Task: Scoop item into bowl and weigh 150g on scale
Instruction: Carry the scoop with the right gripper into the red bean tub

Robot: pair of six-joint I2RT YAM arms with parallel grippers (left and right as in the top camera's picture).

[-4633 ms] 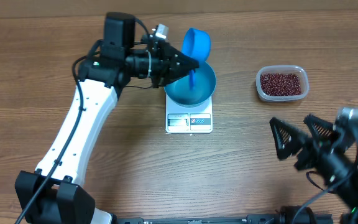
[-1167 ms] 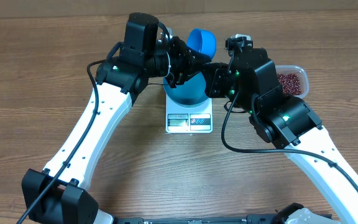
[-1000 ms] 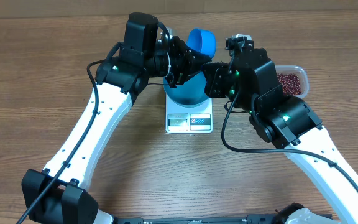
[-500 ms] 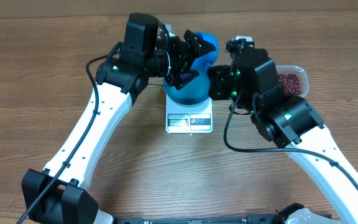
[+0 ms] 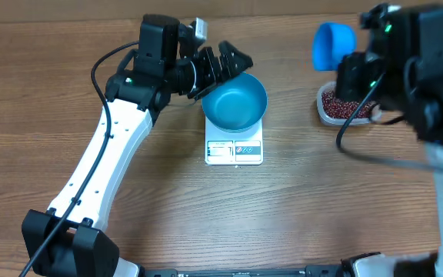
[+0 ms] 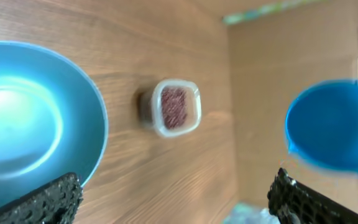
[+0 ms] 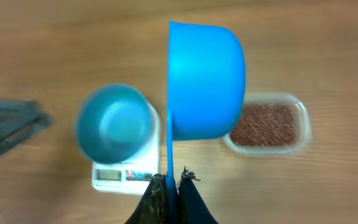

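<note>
At the middle of the wooden surface (image 5: 91,208), the small white digital scale (image 5: 234,150) is lying flat with its grey display facing the near edge, and the deep blue bowl (image 5: 235,104) is sitting on top of it, its rim overhanging the platform on both sides and its shiny inside showing bare blue. Just beside the bowl's far-left rim, the left end effector (image 5: 228,69) is hovering with its jaws spread wide and gripping nothing; in the left wrist view its two black fingers (image 6: 48,202) are framing the bottom corners, with the bowl at the left. Well to the right of the scale, the clear plastic tub (image 5: 321,108) is resting on the surface and is holding the dark red-brown beans (image 5: 335,101) in a loose heap. The right arm is appearing blurred in the overhead view, partly covering the tub. The right end effector (image 7: 173,175) is pinching closed on the thin handle of the small blue scoop (image 7: 207,81), which is turned on its side with its cup raised above the fingers. From overhead, the scoop is hanging in the air near the tub's far-left corner, well apart from the bowl.
</note>
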